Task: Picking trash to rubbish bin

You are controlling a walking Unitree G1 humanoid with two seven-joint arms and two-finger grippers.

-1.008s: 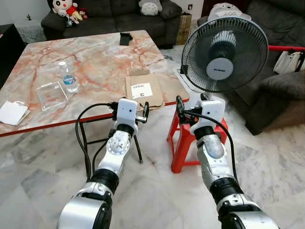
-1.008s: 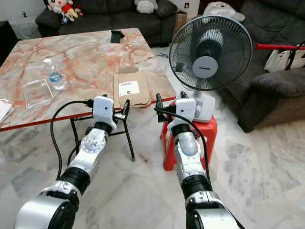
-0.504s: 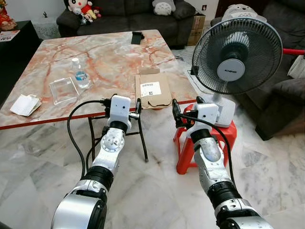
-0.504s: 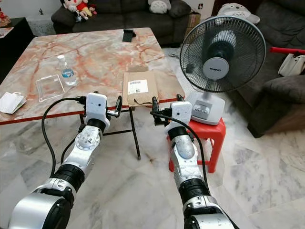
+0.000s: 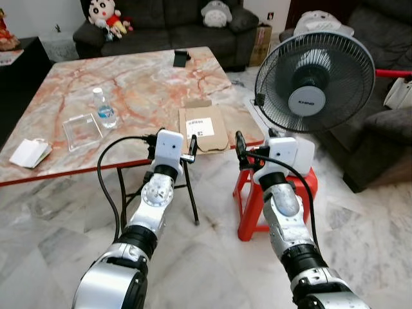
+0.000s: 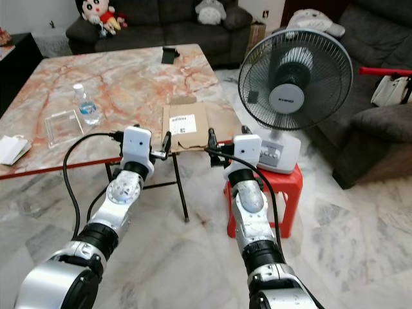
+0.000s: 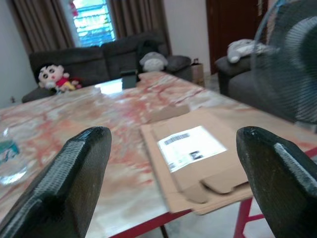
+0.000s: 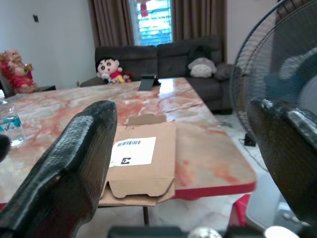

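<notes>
Black fingers of the left hand (image 7: 168, 173) stand wide apart and hold nothing; the hand is raised just in front of the near edge of the tabletop (image 5: 138, 80). The right hand (image 8: 183, 163) is beside it, near the red stool (image 5: 261, 193), and its fingers are also spread apart and empty. Both hands point toward a flattened cardboard box (image 5: 204, 126) with a white label, which lies at the near right corner of the marble tabletop and slightly overhangs the edge. Farther left on the tabletop stand a plastic water bottle (image 5: 104, 108) and, just beside it, a clear plastic tray (image 5: 82, 131). White folded paper (image 5: 28, 152) lies near the left edge. A dark fan (image 5: 314, 80) stands on the stool. A dark sofa (image 5: 167, 22) is behind the tabletop.
</notes>
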